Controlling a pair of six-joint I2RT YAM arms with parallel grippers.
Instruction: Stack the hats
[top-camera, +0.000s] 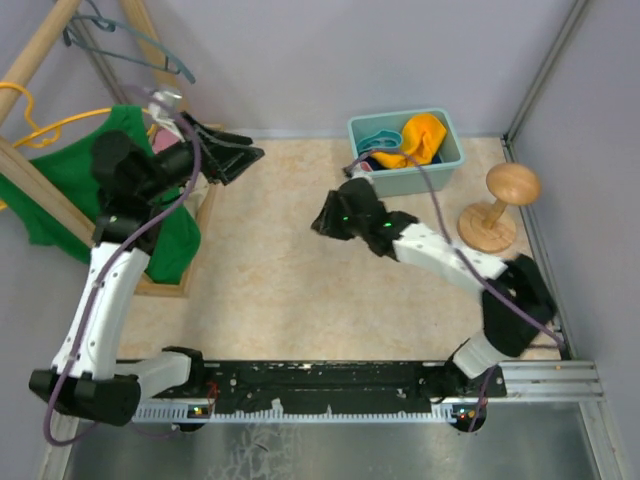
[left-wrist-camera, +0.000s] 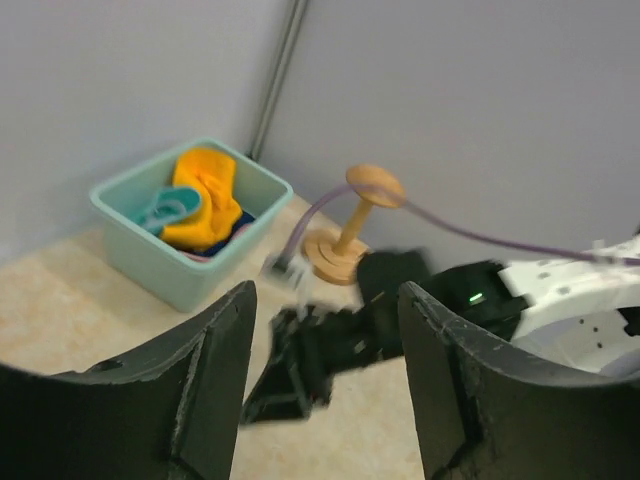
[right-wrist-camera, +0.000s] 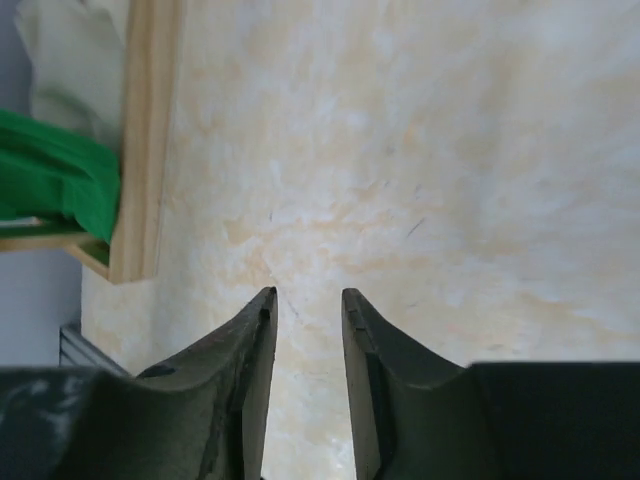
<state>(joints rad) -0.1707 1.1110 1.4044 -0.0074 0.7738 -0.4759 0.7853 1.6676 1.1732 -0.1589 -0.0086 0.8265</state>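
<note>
A: Up on the left, the left gripper (left-wrist-camera: 325, 296) hangs high in the air, its black fingers spread wide with nothing between them.

B: Agreed, it holds nothing. It sits just beside the green fabric tank top (top-camera: 170, 235) that drapes over the pale wooden rack (top-camera: 165, 288).

A: Where are the hats?

B: All in the mint-green rectangular plastic bin (top-camera: 415, 182) at the far side of the beige speckled surface (top-camera: 290, 290). The orange-yellow soft fabric bucket hat (top-camera: 422, 138) is crumpled on top, and the teal fabric bucket hat (top-camera: 380, 140) lies beside it.

A: From the left wrist view I catch a sliver of navy blue fabric (left-wrist-camera: 243, 217) and a pink edge (left-wrist-camera: 205, 256) underneath, too little to make out their shape.

B: The right gripper (right-wrist-camera: 308, 293) hovers over bare surface near the bin, pointing towards the rack. Its fingers are parted by only a narrow gap, and nothing is between them.

A: And the round-topped turned wooden stand (top-camera: 505, 200) stands upright just right of the bin, with no hat on it.
</note>
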